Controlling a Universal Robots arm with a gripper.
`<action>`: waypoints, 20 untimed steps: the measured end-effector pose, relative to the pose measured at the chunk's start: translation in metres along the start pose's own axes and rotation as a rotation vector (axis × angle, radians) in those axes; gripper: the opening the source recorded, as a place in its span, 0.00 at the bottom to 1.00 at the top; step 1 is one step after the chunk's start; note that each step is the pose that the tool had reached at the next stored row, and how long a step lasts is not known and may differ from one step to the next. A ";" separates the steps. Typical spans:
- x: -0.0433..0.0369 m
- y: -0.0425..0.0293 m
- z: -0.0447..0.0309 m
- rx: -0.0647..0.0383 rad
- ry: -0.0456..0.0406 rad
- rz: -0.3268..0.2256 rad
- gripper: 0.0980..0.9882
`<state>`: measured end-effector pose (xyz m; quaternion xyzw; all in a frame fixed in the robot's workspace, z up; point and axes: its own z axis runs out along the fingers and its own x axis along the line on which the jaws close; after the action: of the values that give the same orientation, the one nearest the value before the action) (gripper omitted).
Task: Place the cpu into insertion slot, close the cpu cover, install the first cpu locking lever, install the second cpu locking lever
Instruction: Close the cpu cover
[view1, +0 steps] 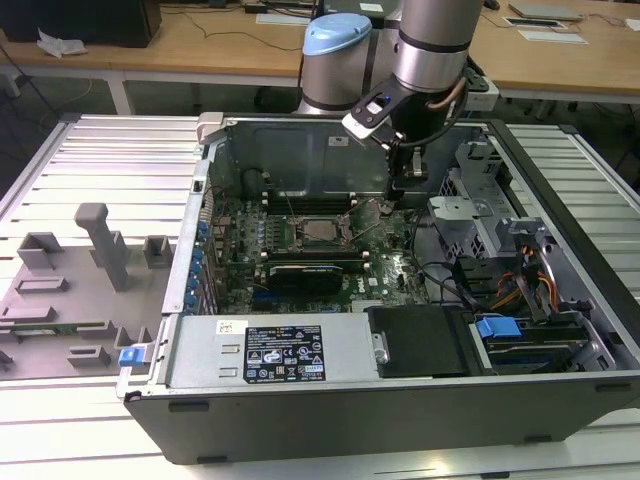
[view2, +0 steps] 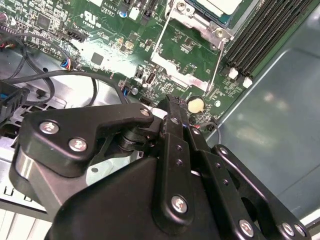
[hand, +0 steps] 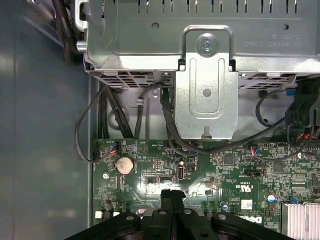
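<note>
Silver-beige cpu (view1: 322, 232): lies flat in the insertion slot (view1: 299, 236) at the middle of the green motherboard (view1: 238, 255), so we judge the placing step done

cpu cover (view2: 200, 20): silver frame against the chip's edge; we cannot tell whether it is fully down

Wire levers (view2: 159, 35): thin rods angled off beside the socket, to our eye unlatched

Gripper (view1: 408, 185): fingers together in both wrist views, nothing seen between them. Its tip hangs low over the board, just beside the socket on the exterior view's right and near the coin cell (hand: 124, 164). We take this as a position for working a lever end

Grey case (view1: 400, 425): lid off for access from above. It holds the motherboard, long black memory slots (view2: 260, 30), a metal drive cage (hand: 207, 95) with black cables (hand: 170, 125) running beneath, and a labelled silver power supply (view1: 285, 352) along the near wall

Fixture tray (view1: 60, 340): on the exterior view's left, carrying grey blocks and one tall post (view1: 105, 245)
</note>
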<state>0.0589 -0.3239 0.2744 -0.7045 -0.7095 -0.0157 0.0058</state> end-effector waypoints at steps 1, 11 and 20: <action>0.0000 0.0000 0.0004 0.000 0.0001 0.000 0.01; -0.0004 -0.0009 0.0128 -0.024 -0.0011 -0.001 0.01; -0.0006 -0.0014 0.0178 -0.024 -0.0012 -0.001 0.01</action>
<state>0.0578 -0.3240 0.2565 -0.7043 -0.7095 -0.0237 -0.0030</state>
